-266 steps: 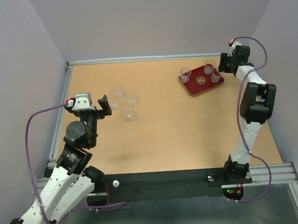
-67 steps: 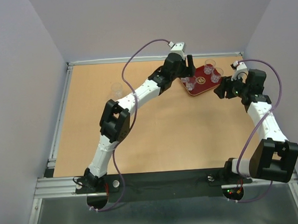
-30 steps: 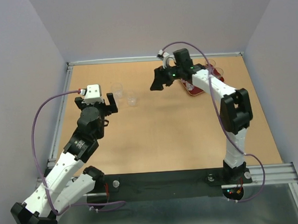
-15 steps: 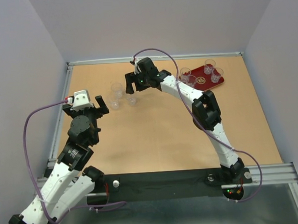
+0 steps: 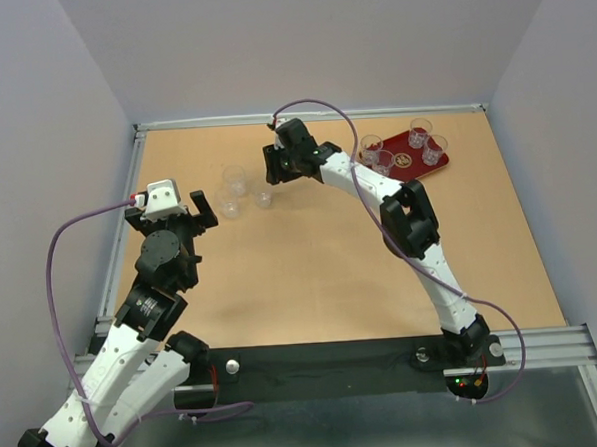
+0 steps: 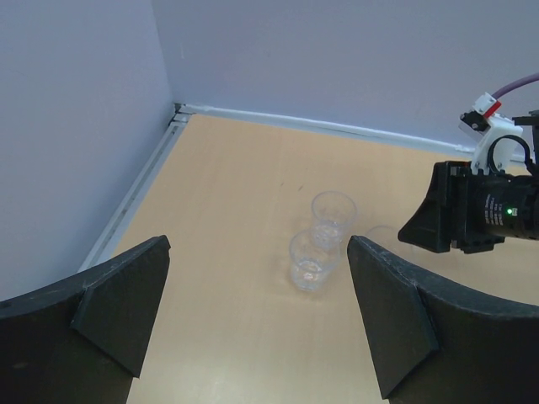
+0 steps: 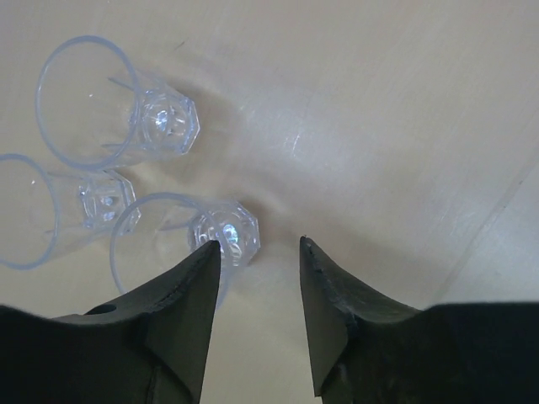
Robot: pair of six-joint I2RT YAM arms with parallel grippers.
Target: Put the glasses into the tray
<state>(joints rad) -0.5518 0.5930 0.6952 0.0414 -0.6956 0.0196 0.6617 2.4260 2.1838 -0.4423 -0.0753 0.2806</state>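
Right wrist view: the right gripper [image 7: 257,246] hangs over the table [image 7: 379,101] close beside three loose glasses [image 7: 118,101], its fingers apart and clamped on nothing. The nearest glass [image 7: 168,227] sits at lower left of the frame, half hidden by the finger there rather than centred in the gap; whether they touch we cannot tell. We would shift toward that glass until it is centred, then close gently, minding the two neighbours just beside it. The tray [image 5: 411,170], upper right in the top view, holds four glasses [image 5: 382,161] already. The left gripper [image 6: 259,248] stands wide open, empty
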